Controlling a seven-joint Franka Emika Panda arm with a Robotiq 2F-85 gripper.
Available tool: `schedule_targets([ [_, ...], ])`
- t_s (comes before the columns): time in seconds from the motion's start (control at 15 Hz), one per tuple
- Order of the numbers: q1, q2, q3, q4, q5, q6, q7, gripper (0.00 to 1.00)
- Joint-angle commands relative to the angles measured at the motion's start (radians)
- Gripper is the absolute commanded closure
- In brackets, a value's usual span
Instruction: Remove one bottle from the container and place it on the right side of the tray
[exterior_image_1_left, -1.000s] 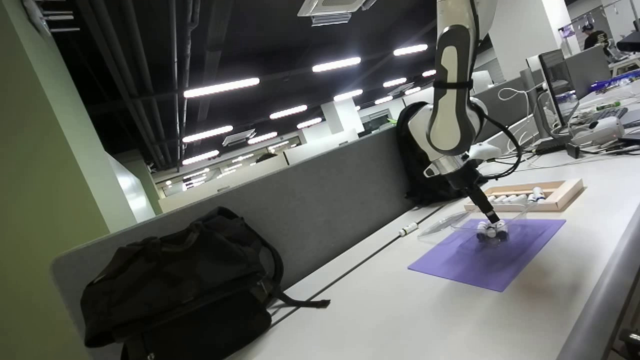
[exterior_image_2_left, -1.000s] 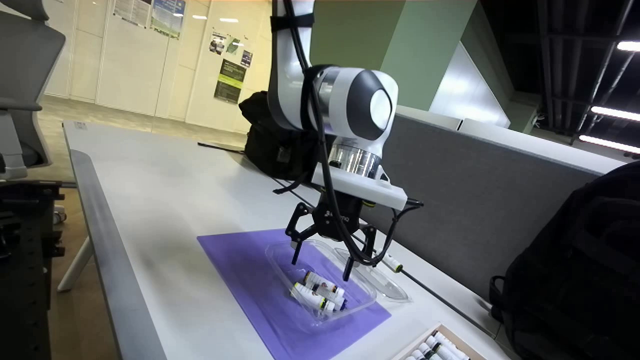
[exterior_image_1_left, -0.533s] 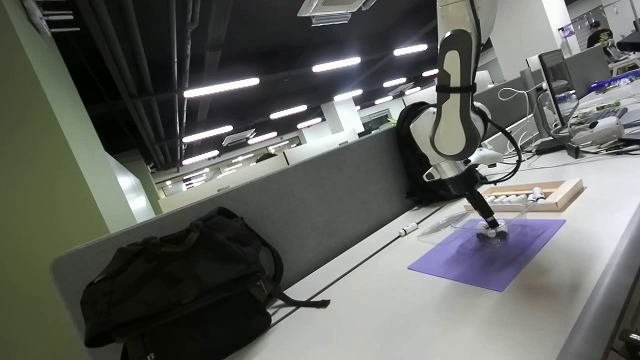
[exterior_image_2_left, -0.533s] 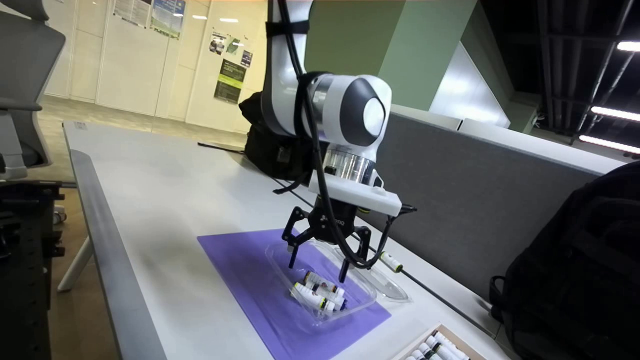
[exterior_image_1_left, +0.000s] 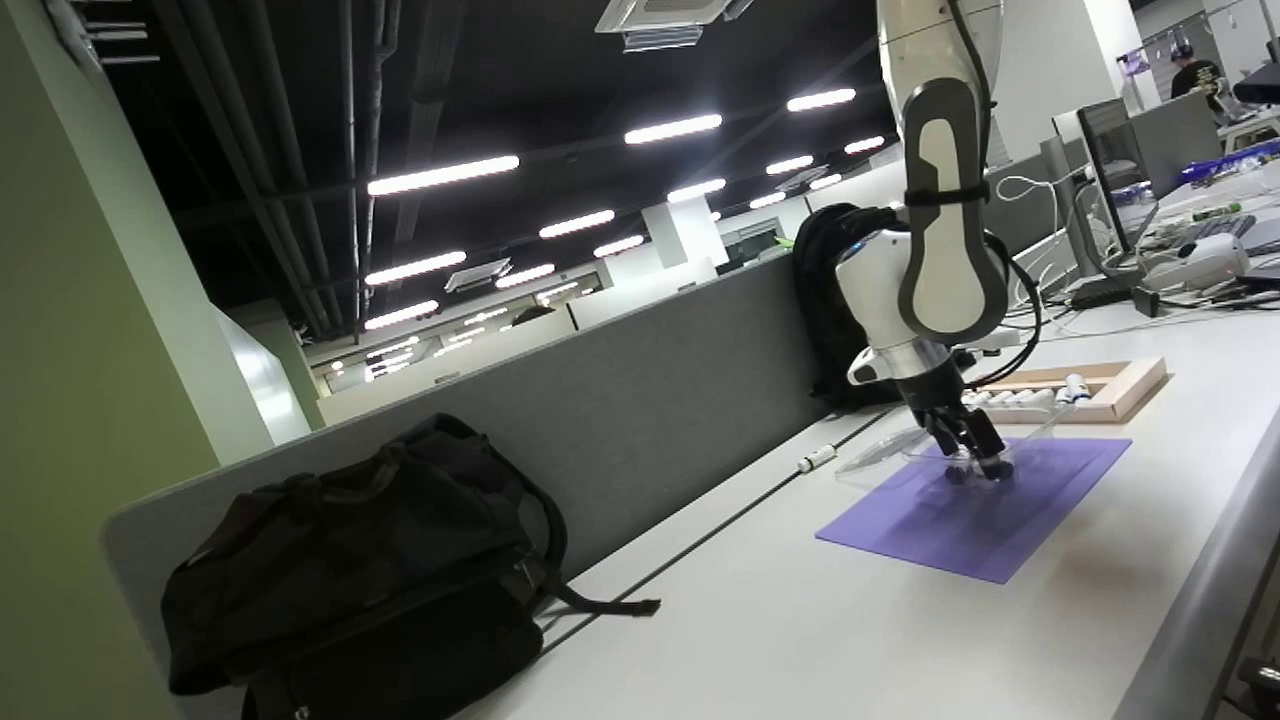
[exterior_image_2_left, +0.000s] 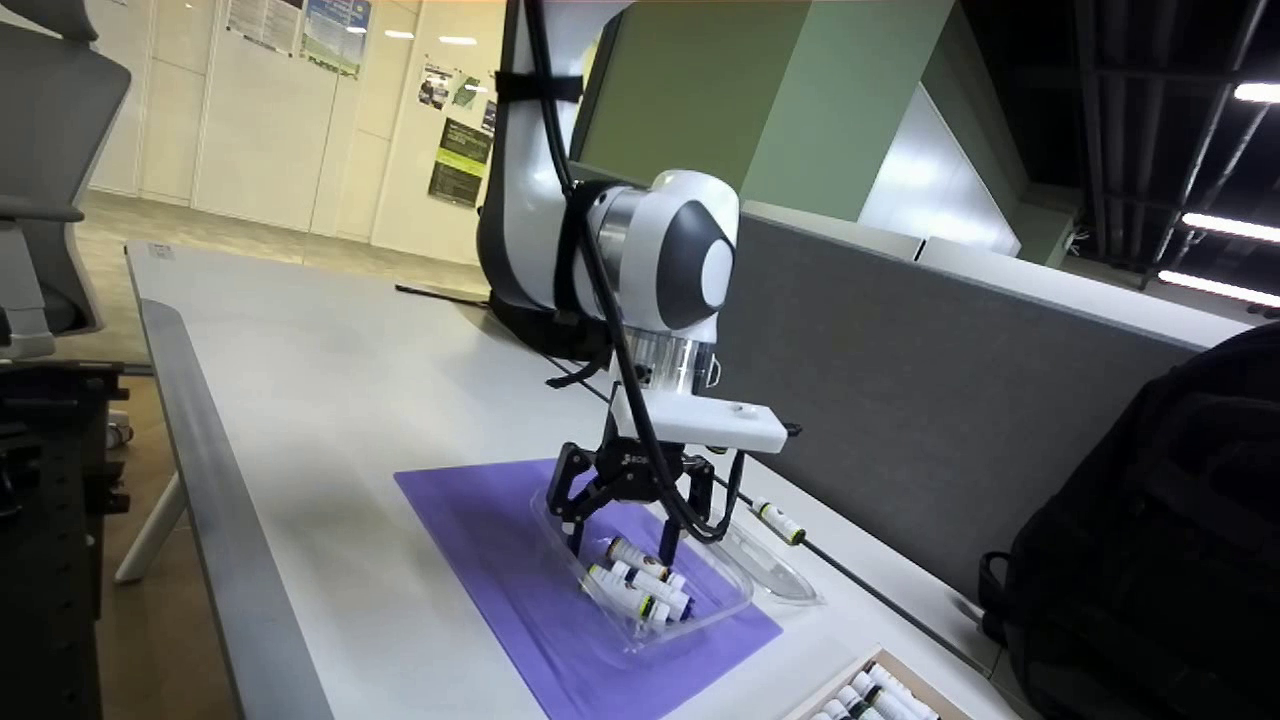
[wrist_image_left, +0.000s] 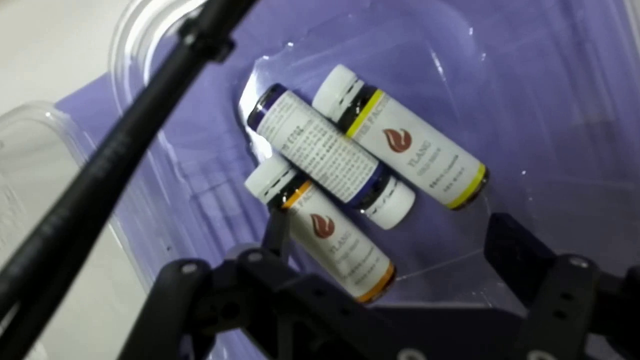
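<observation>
The container (exterior_image_2_left: 745, 597) is a clear plastic box on the purple mat. Three small white-labelled bottles lie in it: one orange-banded (wrist_image_left: 342, 240), one blue-banded (wrist_image_left: 320, 147), one yellow-banded (wrist_image_left: 415, 145). My gripper (exterior_image_2_left: 620, 550) is open and points down into the container. In the wrist view (wrist_image_left: 390, 242), one finger is close beside the orange-banded bottle's neck and the other stands apart on the right. Whether the finger touches the bottle is unclear. The tan wooden tray (exterior_image_1_left: 1130, 395) holds several white bottles; its corner shows in an exterior view (exterior_image_2_left: 835, 684).
The purple mat (exterior_image_1_left: 900, 530) lies under the container. A clear lid (exterior_image_2_left: 770, 572) lies beside it. A loose white bottle (exterior_image_1_left: 817, 459) lies near the grey partition (exterior_image_1_left: 700, 380). Black backpacks (exterior_image_1_left: 370, 570) stand against the partition. A black cable (wrist_image_left: 115, 150) crosses the wrist view.
My gripper has moved down into the container, and the wrist has turned so both fingers show in an exterior view. The fingers stay apart. The bottles have not visibly moved.
</observation>
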Motion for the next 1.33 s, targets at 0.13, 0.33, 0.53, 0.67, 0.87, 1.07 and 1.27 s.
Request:
schedule_targets([
  [0.13, 0.015, 0.019, -0.047, -0.028, -0.062, 0.104, -0.018, 0.26],
  [0.33, 0.011, 0.021, -0.057, -0.033, -0.081, 0.134, -0.017, 0.44],
  [0.53, 0.009, 0.025, -0.063, -0.036, -0.082, 0.15, -0.015, 0.67],
  [0.67, 0.007, 0.024, -0.066, -0.037, -0.084, 0.166, -0.014, 0.8],
  [0.87, 0.014, 0.025, -0.082, -0.039, -0.085, 0.196, -0.004, 0.98],
  [1.07, 0.025, 0.026, -0.099, -0.043, -0.086, 0.225, 0.006, 1.0],
  [1.27, 0.021, 0.037, -0.097, -0.053, -0.078, 0.221, 0.002, 1.0],
])
